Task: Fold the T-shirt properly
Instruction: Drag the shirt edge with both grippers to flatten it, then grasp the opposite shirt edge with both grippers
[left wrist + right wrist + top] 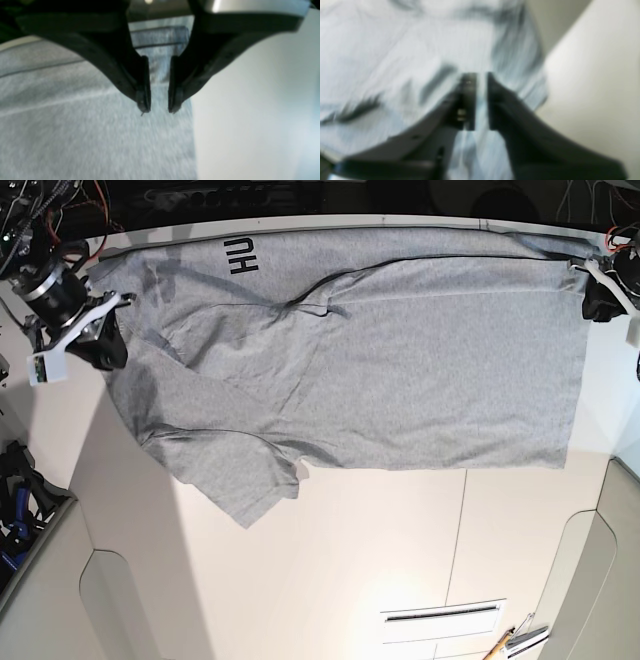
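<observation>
A large heather-grey short-sleeved cotton T-shirt [380,370] lies spread across the white tabletop [330,560], its far long edge folded over so that a strip of black block lettering [243,254] shows near the shirt's far-left corner in the base view. One sleeve [235,475] juts off the shirt's near-left side, and a ridge of creases runs diagonally through the cloth just near of the lettering. The black two-fingered left gripper [159,110] hangs over the shirt's straight edge with its jaws parted by a narrow gap and nothing between them; the layered hem sits just beyond the tips in its wrist view. The black two-fingered right gripper [481,75] stands at the shirt's opposite, lettered end, jaws likewise slightly apart over wrinkled cloth, gripping nothing that can be seen, though that view is blurred. The fold looks only partly made. The risk from here is an uneven result: the creases beside the lettering may get pressed into the next fold, and the loose sleeve may drag askew or stick out of the finished packet. With jaws so narrowly parted, either gripper may pinch one layer of the doubled edge and peel it open
</observation>
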Action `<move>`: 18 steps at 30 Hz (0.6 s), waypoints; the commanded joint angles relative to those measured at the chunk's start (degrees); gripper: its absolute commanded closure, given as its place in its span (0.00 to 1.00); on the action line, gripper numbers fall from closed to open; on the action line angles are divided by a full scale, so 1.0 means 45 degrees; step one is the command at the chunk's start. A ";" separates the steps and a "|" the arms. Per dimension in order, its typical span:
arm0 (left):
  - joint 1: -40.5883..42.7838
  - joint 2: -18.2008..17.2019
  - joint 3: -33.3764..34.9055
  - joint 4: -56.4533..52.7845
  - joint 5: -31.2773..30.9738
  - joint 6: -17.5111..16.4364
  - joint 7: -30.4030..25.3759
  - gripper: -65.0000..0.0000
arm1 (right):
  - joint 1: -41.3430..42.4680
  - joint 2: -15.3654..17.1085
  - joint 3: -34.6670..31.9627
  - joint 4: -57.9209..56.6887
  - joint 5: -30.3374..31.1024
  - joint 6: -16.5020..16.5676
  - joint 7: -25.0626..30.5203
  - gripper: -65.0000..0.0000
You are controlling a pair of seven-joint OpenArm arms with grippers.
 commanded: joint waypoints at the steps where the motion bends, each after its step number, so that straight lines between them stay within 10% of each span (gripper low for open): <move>1: 0.0039 -0.0214 -0.0287 0.0267 -0.0131 0.0015 -0.0155 0.75 | 0.0568 0.0136 0.0078 0.0223 -0.0146 -0.0024 0.0461 0.74; 11: 0.0039 -0.0214 -0.0539 0.0311 -0.0306 0.0000 -0.0155 0.65 | 0.4799 0.2035 0.0058 -0.4478 -0.1467 -0.0019 0.0981 0.52; 18: 0.0039 -0.0209 -0.0539 0.0306 -0.0631 0.0000 -0.0199 0.65 | 0.7631 0.3230 -0.0539 -1.0962 0.0403 0.0369 0.1030 0.51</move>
